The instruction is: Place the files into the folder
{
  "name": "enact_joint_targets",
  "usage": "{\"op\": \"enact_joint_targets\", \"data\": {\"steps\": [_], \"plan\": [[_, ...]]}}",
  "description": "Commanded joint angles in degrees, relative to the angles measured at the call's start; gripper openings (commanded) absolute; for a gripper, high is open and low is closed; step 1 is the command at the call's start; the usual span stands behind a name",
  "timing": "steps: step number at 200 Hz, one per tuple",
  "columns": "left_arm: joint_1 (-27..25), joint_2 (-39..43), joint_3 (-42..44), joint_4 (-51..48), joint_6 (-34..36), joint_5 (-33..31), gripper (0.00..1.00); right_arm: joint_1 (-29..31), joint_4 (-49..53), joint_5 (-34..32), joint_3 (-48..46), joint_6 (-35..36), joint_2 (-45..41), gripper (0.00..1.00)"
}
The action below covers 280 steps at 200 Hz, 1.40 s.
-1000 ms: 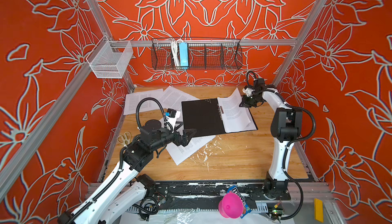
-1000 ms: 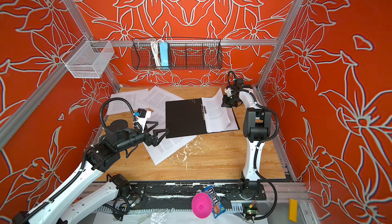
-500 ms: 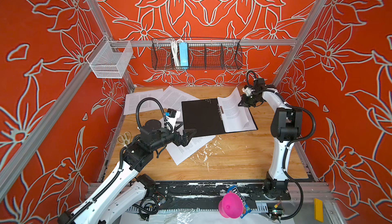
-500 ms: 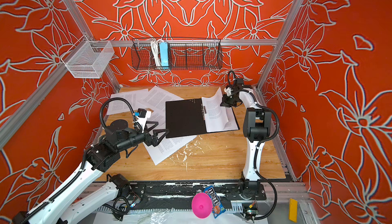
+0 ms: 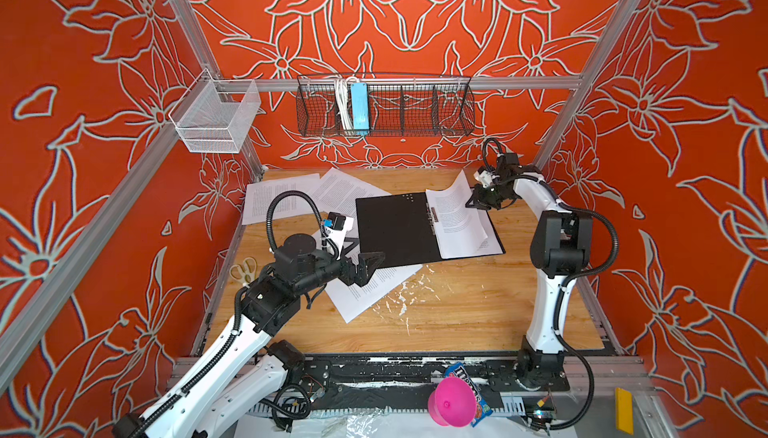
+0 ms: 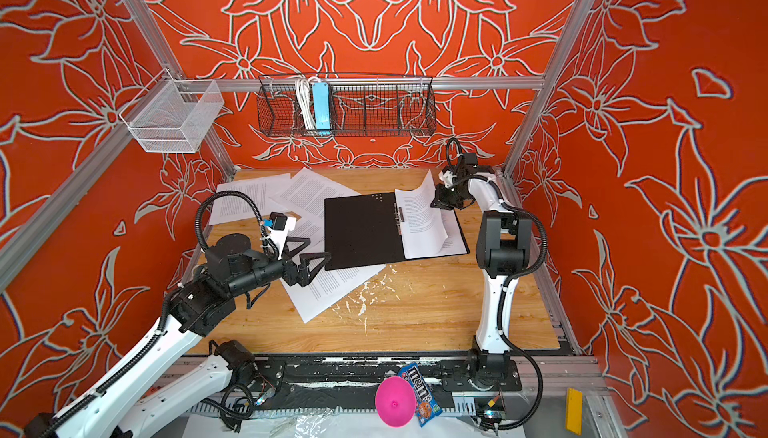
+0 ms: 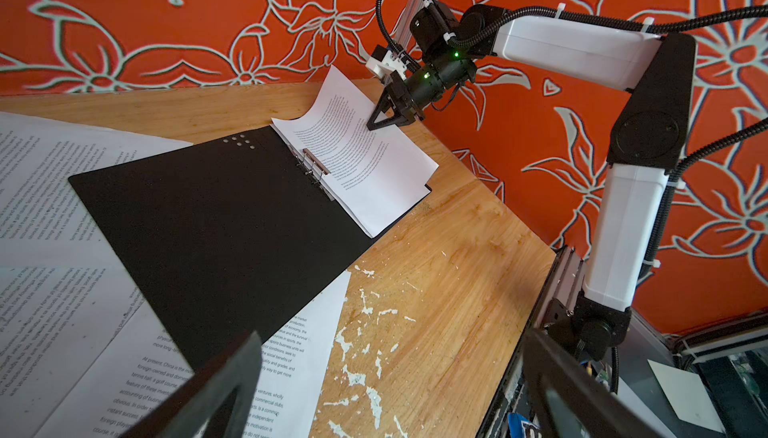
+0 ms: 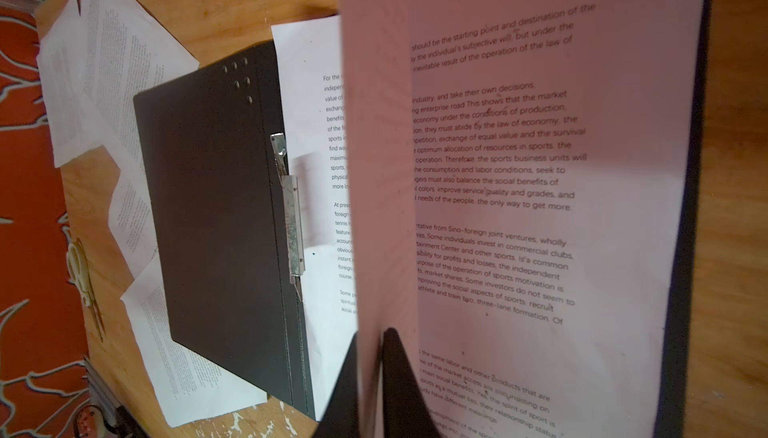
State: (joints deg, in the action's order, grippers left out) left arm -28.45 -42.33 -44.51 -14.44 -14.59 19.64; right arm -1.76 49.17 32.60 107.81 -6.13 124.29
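File sheet (image 5: 453, 207) light, limp, curling above folder (image 5: 395, 228); right tool (image 5: 470, 206) pinches its far-right edge, left tool (image 5: 371, 249) spread; grip edges only.

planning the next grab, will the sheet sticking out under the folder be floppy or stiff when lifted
Probably floppy: the lifted sheet in the right gripper curls. Likely to drag: the folder lies on the bottom sheet.

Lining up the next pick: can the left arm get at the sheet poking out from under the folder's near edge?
Probably yes. The left gripper hangs open right above that sheet, nothing between them. Only the folder lies on its far part, so it must slide out.
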Motion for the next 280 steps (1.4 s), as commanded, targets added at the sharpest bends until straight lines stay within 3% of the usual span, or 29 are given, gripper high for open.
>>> {"op": "enact_joint_targets", "data": {"steps": [1,57,98,146,228,240,251,255,259,261,280], "plan": [[0.41,0.31,0.17,1.3,-0.16,0.89,0.97,0.12,0.57,0.15,-0.75,0.49,-1.53,0.17],[0.41,0.24,0.16,1.34,-0.16,0.89,0.97,0.1,0.02,-2.77,-1.13,0.07,-1.5,0.29],[0.5,0.23,0.13,1.34,-0.11,0.95,0.98,0.17,-0.83,-5.19,-2.08,0.05,-2.0,0.29],[0.58,0.14,0.13,1.43,-0.13,1.15,0.97,0.17,-1.95,-6.99,-2.7,-0.63,-2.3,0.38],[0.85,-0.13,0.22,1.52,-0.19,1.37,0.97,0.13,-4.45,-12.57,-4.77,-1.3,-4.23,0.46],[0.94,-0.13,0.21,1.52,-0.29,1.46,0.98,0.11,-4.87,-12.51,-5.13,-1.29,-4.64,0.5],[0.93,-0.13,0.26,1.6,-0.35,1.51,0.97,0.11,-5.04,-13.19,-5.29,-1.38,-5.01,0.63],[0.94,-0.13,0.22,1.6,-0.35,1.5,0.97,0.12,-5.19,-13.22,-5.37,-1.4,-5.21,0.72],[0.94,-0.13,0.22,1.6,-0.33,1.54,0.97,0.09,-5.4,-13.26,-5.48,-1.36,-5.43,0.92],[0.94,-0.19,0.21,1.58,-0.35,1.52,0.97,0.11,-5.4,-13.28,-5.5,-1.34,-5.45,0.96],[0.98,-0.3,0.21,1.59,-0.35,1.56,0.97,0.05,-5.79,-14.05,-5.9,-1.74,-6.77,0.98]]}}
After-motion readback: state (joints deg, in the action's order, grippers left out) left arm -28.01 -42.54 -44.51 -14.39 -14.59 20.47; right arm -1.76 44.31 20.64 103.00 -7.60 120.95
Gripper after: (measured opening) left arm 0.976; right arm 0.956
